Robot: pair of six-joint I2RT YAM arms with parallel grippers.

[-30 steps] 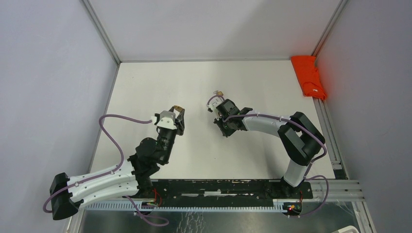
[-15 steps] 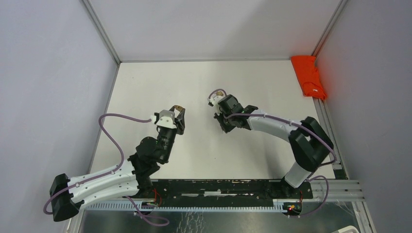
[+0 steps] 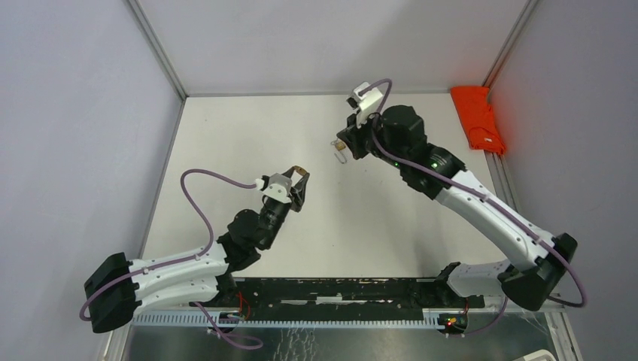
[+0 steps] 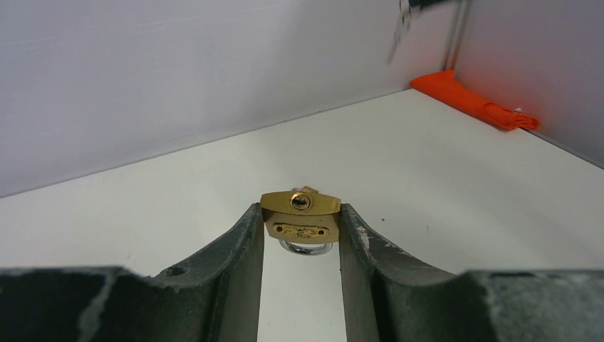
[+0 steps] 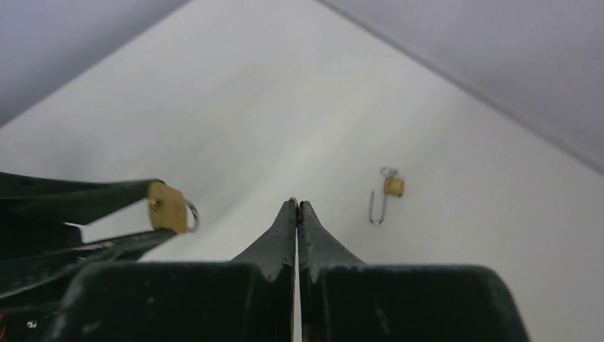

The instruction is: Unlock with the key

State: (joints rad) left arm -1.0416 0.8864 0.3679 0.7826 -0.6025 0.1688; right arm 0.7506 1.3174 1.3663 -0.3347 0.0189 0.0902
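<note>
A brass padlock [image 4: 300, 214] sits clamped between the fingers of my left gripper [image 4: 299, 217], keyhole toward the camera and silver shackle pointing away. From above, that gripper [image 3: 298, 177] is left of the table's middle with the padlock [image 3: 299, 170] at its tip. My right gripper [image 5: 297, 206] is shut, with only a sliver of metal showing at its tips. The left wrist view shows the silver key [image 4: 400, 28] hanging from it, high above the table. From above, the right gripper [image 3: 350, 143] is raised near the back, right of the padlock.
A small brass piece with a long silver U-shaped shackle [image 5: 385, 194] lies on the table below the right gripper, also seen from above [image 3: 341, 150]. An orange cloth [image 3: 478, 119] lies in the back right corner. Walls close in the table on three sides.
The right gripper closed, then the right arm lifted off the table and swung toward the back. The left arm shifted right with the padlock still in its grip.
</note>
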